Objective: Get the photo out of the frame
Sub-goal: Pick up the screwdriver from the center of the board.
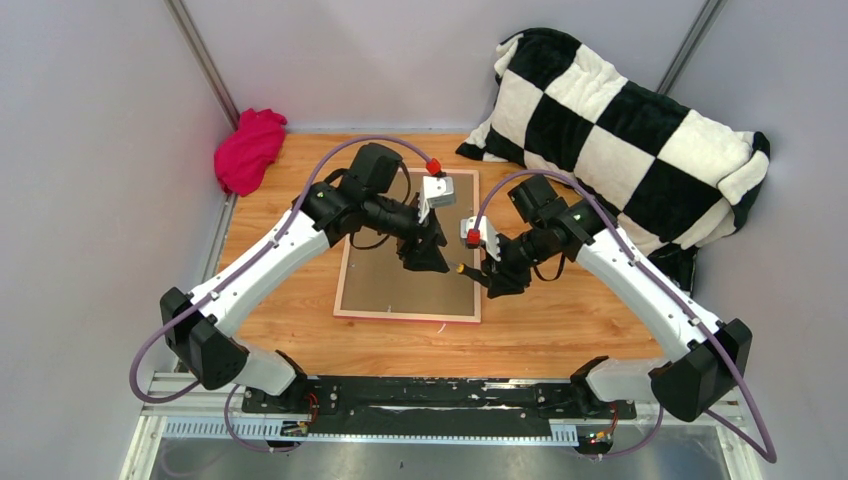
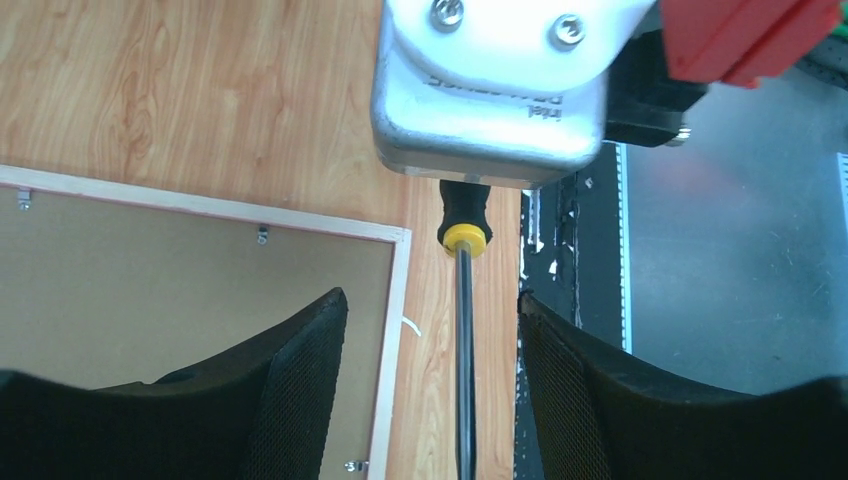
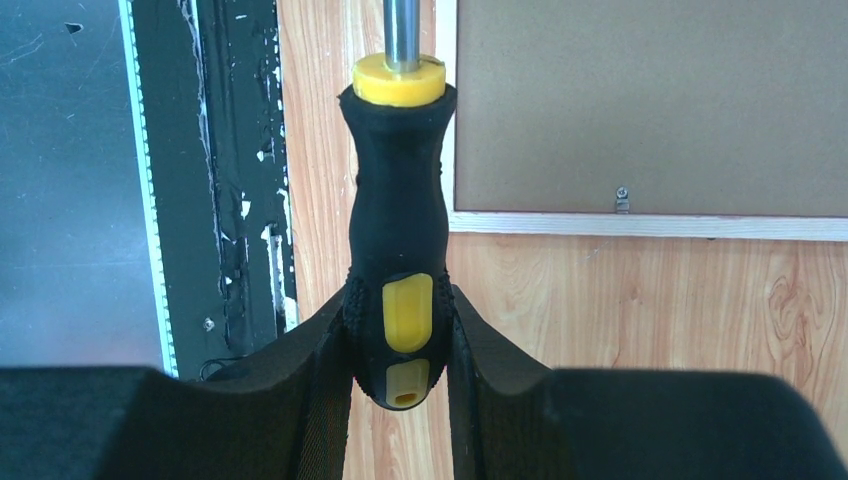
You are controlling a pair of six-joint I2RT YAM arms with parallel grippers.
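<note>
Right gripper, mine: clamped on the black-and-yellow handle of a screwdriver, whose steel shaft points toward my left arm.

Left gripper, mine: fingers apart, one on each side of the screwdriver shaft and touching neither side of it.

Frame: thin pink border, lying flat and back-up at the middle of the table. Both grippers hover over its right part.
- Contents: brown board filling the back, with small metal clips along the inner edge.
- The front faces down, so the photo cannot be seen.

Surface: orange-brown wood grain, with a black rail and grey metal at the near edge.

Room: plain grey walls. A magenta cloth sits in the far left corner, and a black-and-white checked pillow lies at the far right.
</note>
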